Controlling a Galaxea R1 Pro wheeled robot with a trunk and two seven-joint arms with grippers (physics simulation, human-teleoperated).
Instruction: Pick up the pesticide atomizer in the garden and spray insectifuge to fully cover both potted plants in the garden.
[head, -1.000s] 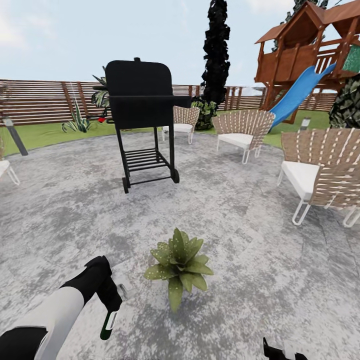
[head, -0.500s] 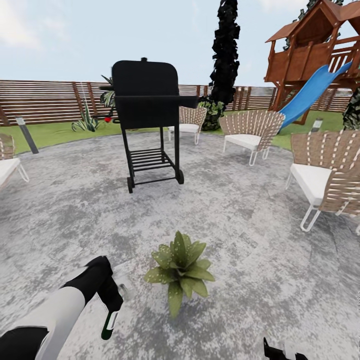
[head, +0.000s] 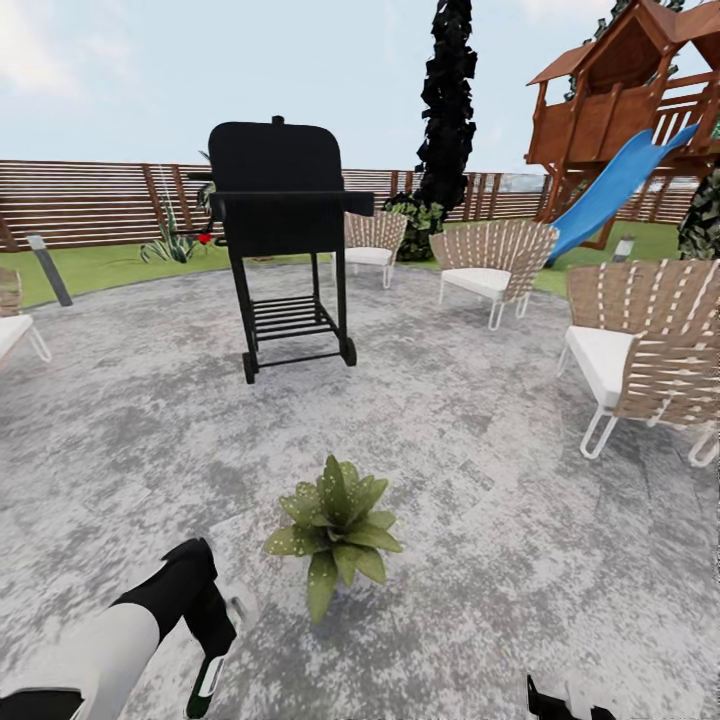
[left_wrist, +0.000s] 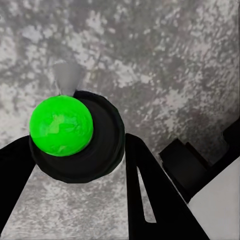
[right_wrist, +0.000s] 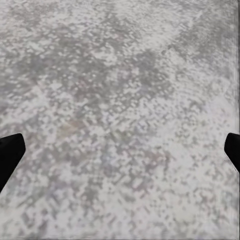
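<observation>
A wide round grey patio (head: 470, 480) is filling most of the head view, mottled light and dark, with a strip of green lawn (head: 110, 265) and a brown slatted wooden fence (head: 90, 205) running behind it. At the far right a wooden playhouse (head: 625, 85) is standing with a blue slide (head: 610, 190) coming down toward the grass. A tall dark tree (head: 447, 100) is rising behind the middle of the scene.

A black barbecue grill (head: 285, 215) on a wheeled stand is sitting on the patio, well beyond the robot. Woven brown chairs with white cushions are ringing the patio: one large chair (head: 650, 350) at the right, a second chair (head: 497, 265) farther back, a third chair (head: 372, 243) just behind the grill.

One potted plant (head: 333, 525), a low rosette of pointed green leaves, is sitting on the patio near the robot, with whitish specks of insectifuge (head: 322, 570) dotting its leaves.

The left gripper (head: 213, 640) is reaching in low at the left, just beside the plant, its jaws closing around the pesticide atomizer (head: 205, 685), whose dark green body is hanging below the fingers. In the left wrist view the atomizer (left_wrist: 75, 137) is sitting between the two black fingers (left_wrist: 155, 195), seen end on as a dark round shape with a bright green ball.

The right gripper (right_wrist: 120, 150) is hanging over bare patio (right_wrist: 120, 90), its black fingertips (right_wrist: 9, 152) standing wide apart with nothing between them.
</observation>
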